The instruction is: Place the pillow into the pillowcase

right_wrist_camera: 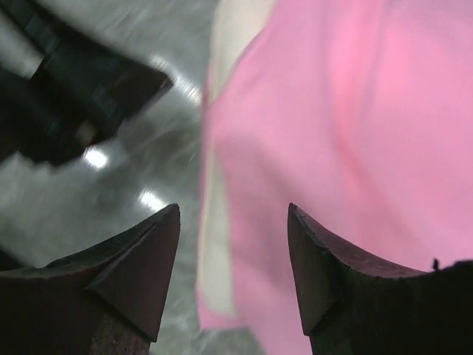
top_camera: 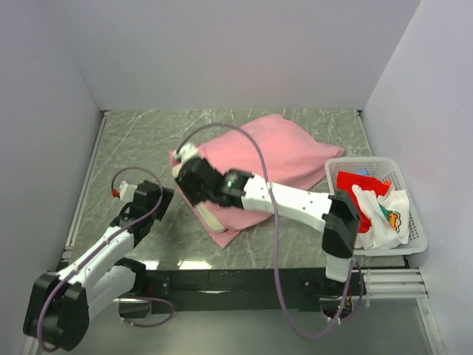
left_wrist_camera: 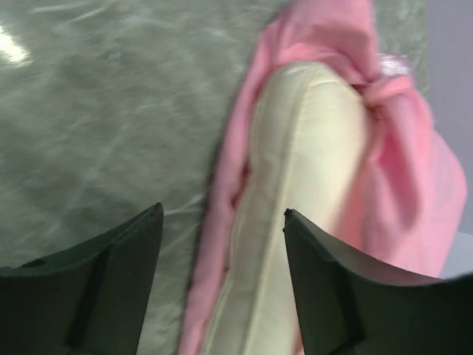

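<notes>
Two grippers checked. Found left gripper (left_wrist_camera: pixel 222 214) with jaws spread wide, gripping nothing. Seen just ahead of its fingers: pillow (left_wrist_camera: pixel 303 185), cream, largely covered by pillowcase (left_wrist_camera: pixel 414 185), with one long seamed edge bare at the pink mouth. Found right gripper (right_wrist_camera: pixel 233 211) likewise spread wide and holding nothing, poised over the same end of the pink fabric. Noted below its fingers a strip of cream showing beside the pink. Cannot tell whether any fingertip touches cloth. Beyond both grippers: rest of pillowcase lying flat on green marbled table (top_camera: pixel 148 140). Farthest out, beside the right arm's elbow: white basket (top_camera: pixel 415 238) holding red cloth (top_camera: pixel 358 183) and white printed cloth (top_camera: pixel 384 214).
</notes>
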Motion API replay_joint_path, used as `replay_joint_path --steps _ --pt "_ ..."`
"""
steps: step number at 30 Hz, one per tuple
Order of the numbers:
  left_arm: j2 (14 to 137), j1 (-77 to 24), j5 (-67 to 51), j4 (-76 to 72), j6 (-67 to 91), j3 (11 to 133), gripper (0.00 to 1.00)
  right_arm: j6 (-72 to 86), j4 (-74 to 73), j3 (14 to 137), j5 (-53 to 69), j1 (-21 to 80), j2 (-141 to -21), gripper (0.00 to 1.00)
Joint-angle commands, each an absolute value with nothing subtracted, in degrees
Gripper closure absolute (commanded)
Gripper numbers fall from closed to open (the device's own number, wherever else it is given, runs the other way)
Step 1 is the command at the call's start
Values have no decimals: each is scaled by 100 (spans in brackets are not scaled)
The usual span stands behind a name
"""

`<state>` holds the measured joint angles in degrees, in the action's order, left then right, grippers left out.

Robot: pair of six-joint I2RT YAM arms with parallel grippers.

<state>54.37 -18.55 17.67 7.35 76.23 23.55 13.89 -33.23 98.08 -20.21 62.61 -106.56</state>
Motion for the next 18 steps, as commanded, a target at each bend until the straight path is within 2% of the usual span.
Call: replay_joint_path --steps 1,3,7,9,11,16,18 --pt "4870 -1618 1477 1064 7621 1908 35 1055 -2611 8914 -2258 7003 -10011 31" --pt "4676 -1521 1477 1116 7576 1890 34 1081 -2627 8614 -2635 7075 -10238 27" --pt "4702 -1354 1047 897 7357 1820 31 1029 -2681 8622 -3252 7084 -10888 7" --pt "4772 -1336 783 739 7313 1749 30 1116 -2777 8692 -3566 7075 -11108 2" --pt "4764 -1327 669 651 7269 1697 30 1274 -2987 8885 -3805 6971 -11425 1" --pt "4614 -1327 431 352 7146 1503 29 1380 -2952 8946 -3350 6707 -11837 0" --pt "4588 -1327 369 334 7067 1520 28 1397 -3093 9035 -3287 6601 -11970 5"
